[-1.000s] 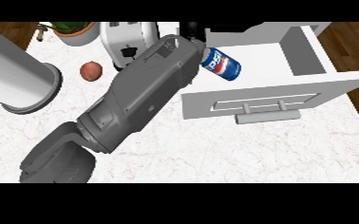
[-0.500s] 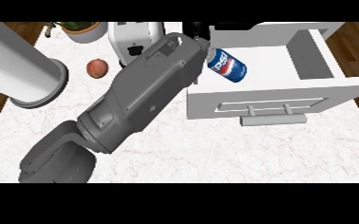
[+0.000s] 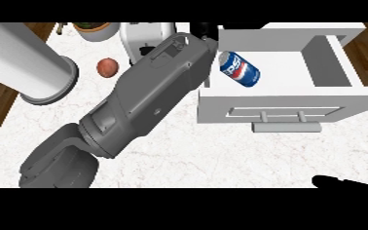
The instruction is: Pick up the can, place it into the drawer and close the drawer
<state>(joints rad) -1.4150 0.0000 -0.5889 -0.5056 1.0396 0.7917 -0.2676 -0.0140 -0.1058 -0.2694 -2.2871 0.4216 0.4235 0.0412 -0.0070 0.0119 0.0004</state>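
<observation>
Can point(image 3: 239, 69) lies tilted within the open drawer point(image 3: 273, 101), just beside the left robot hand point(image 3: 207, 31), which the forearm mostly hides; I cannot tell if it grasps the can. Right robot hand point(image 3: 339, 181) shows at the lower right edge, state unclear. Left of the arm, a reddish ball point(image 3: 108, 67) sits on the worktop point(image 3: 187, 161)

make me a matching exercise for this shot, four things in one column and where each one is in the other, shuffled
Things:
1. blue can
2. reddish round fruit
3. pale cylinder
4. right hand

Places:
A. at the view's lower right edge
B. at the left side of the counter
C. within the walls of the open drawer
D. on the counter, between the cylinder and the left forearm

Pairs: 1-C, 2-D, 3-B, 4-A
</observation>
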